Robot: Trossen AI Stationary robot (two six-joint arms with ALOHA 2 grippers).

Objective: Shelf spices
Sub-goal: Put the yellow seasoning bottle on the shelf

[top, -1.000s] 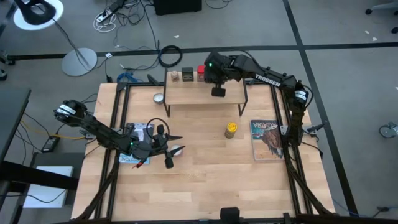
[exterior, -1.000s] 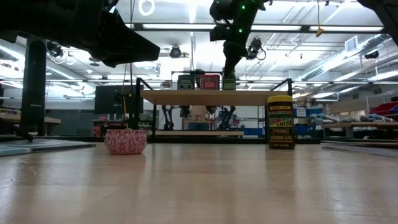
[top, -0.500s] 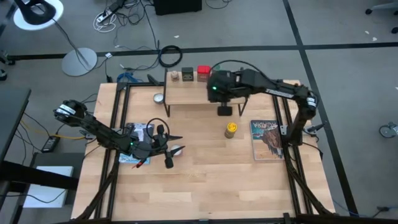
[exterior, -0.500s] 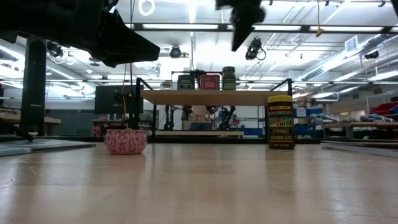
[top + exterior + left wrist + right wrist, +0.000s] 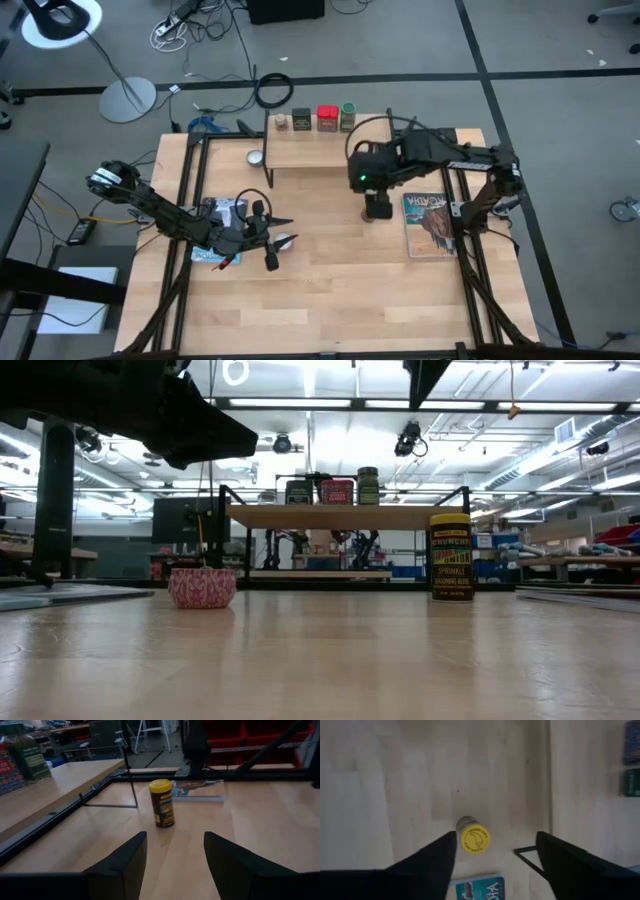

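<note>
1. The right gripper [image 5: 495, 855] hangs over the yellow jar [image 5: 474, 839] on the table, fingers wide apart, holding nothing.
2. The green-capped jar [image 5: 347, 116], red tin [image 5: 326, 118], black tin [image 5: 301, 120] and brownish jar [image 5: 282, 122] stand on the shelf [image 5: 330, 150].
3. The left gripper [image 5: 172, 855] waits open and empty near the table's left side.

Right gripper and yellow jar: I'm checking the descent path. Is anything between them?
No. In the right wrist view the open right gripper looks straight down on the yellow jar, with only air between them.
</note>
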